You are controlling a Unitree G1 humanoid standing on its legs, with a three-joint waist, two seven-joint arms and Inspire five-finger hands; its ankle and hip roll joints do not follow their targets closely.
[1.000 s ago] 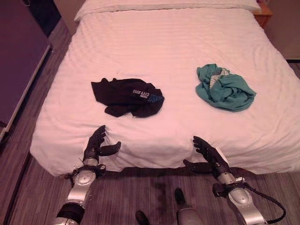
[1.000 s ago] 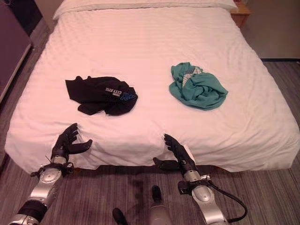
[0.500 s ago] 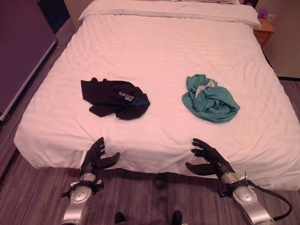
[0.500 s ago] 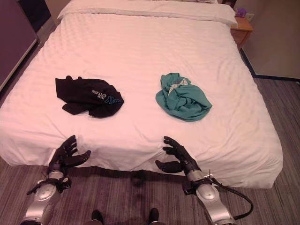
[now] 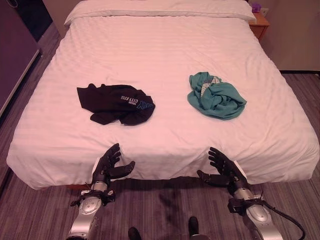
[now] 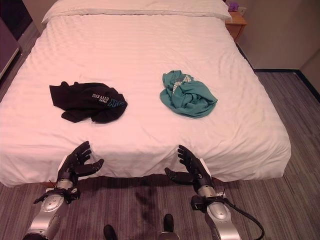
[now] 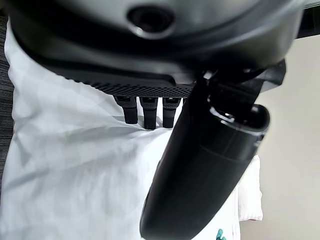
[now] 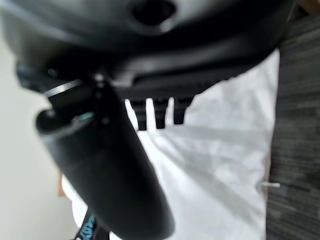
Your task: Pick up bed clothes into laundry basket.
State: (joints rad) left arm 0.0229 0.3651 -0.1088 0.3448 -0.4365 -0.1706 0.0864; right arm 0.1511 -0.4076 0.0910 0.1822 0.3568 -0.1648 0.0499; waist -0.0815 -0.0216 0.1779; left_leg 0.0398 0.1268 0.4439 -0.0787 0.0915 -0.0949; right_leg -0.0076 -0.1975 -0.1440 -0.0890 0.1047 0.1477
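A crumpled black garment (image 5: 116, 104) lies on the left half of the white bed (image 5: 160, 50). A bunched teal garment (image 5: 216, 96) lies on the right half. My left hand (image 5: 108, 164) hangs open at the bed's near edge, below and short of the black garment, holding nothing. My right hand (image 5: 224, 169) is open too, at the near edge below the teal garment. The left hand's fingers (image 7: 145, 109) and the right hand's fingers (image 8: 157, 114) reach out over the white sheet.
A wooden nightstand (image 5: 259, 24) stands at the bed's far right corner. A dark cabinet (image 5: 17, 45) runs along the left side. Striped grey carpet (image 5: 160, 200) lies between me and the bed.
The camera has shifted, so the whole bed sits differently in view. Both hands stay open at the near edge of the bed, raised a little.
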